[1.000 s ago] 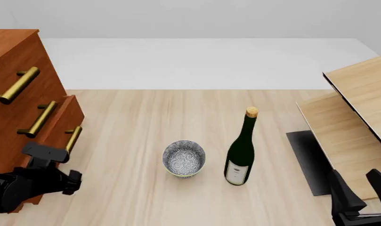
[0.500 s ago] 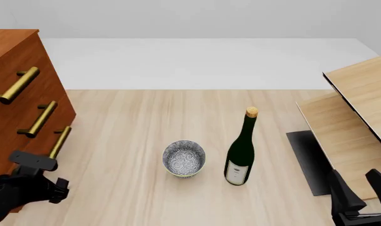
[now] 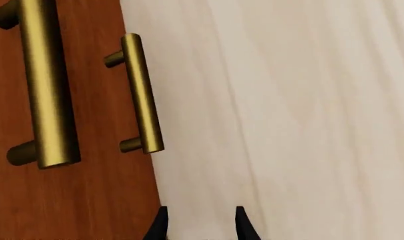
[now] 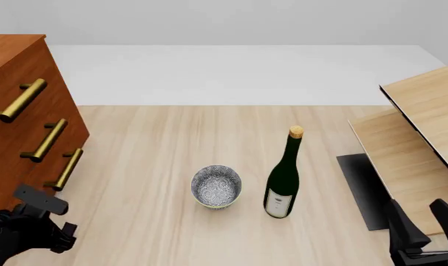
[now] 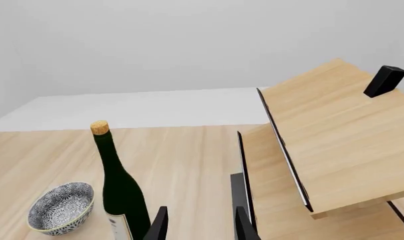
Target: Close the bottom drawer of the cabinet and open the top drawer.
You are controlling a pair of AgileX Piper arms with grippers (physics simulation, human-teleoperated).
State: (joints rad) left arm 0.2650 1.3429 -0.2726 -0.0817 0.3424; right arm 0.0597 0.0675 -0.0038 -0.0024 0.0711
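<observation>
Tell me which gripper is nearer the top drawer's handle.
Left. The left gripper sits by the cabinet's lower front, well below the top drawer's handle; the right gripper is across the table.

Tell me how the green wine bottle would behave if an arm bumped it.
The wine bottle stands upright, tall on a narrow base, so a knock near its corked neck would probably tip it. Being round, it would likely roll once down, perhaps toward the patterned bowl beside it. It looks like glass, so probably slippery and breakable.

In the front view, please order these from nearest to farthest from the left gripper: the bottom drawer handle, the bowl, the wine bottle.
From the left gripper:
1. Bottom drawer handle, just above it, on the cabinet at left.
2. Bowl, toward the table's centre.
3. Wine bottle, right of the bowl.
</observation>
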